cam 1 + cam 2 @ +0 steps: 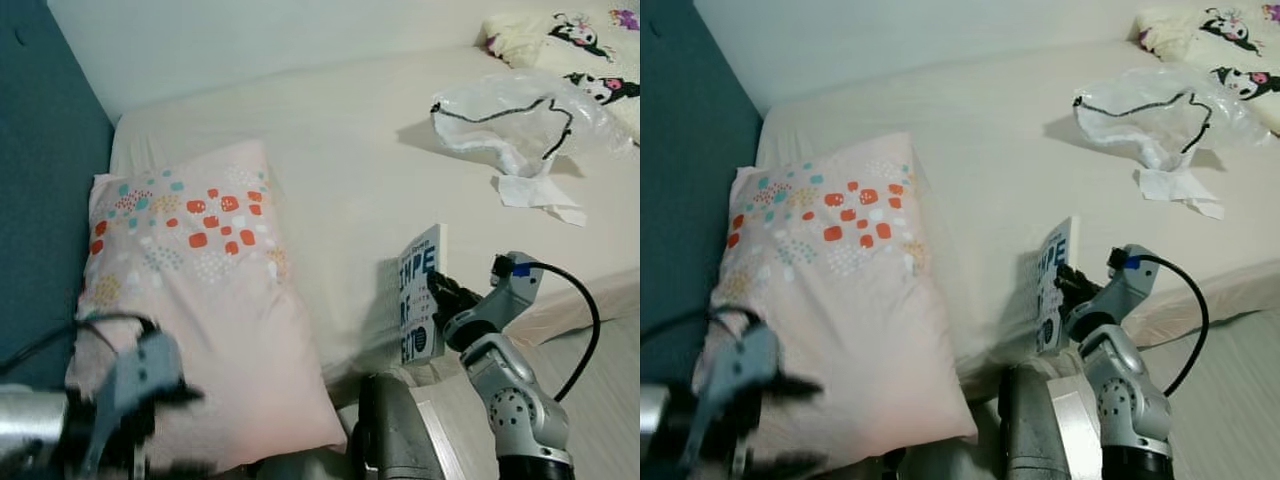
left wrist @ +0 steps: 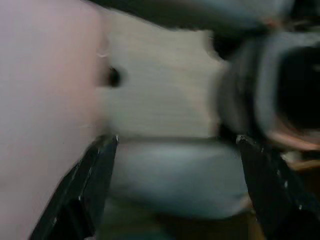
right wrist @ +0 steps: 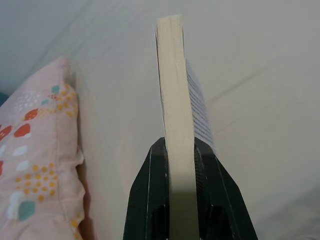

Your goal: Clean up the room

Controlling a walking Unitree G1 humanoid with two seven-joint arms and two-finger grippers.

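A book (image 1: 420, 296) is held upright, long axis vertical, clamped at its right side edge between the closed fingers of the right gripper (image 3: 180, 165) at the near edge of the bed (image 1: 350, 160), right of the pillow (image 1: 190, 300), while the empty left gripper (image 2: 175, 190) is spread wide

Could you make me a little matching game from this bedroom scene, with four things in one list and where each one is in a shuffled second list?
Things:
1. pink pillow with orange and teal spots
2. white paperback book with dark lettering
3. crumpled clear plastic bag
4. cream cartoon-print pillow

Places:
A. far right corner of the bed
B. clamped upright in the right gripper
C. on the sheet beside a white tissue
D. next to the blue wall

Pairs: 1-D, 2-B, 3-C, 4-A
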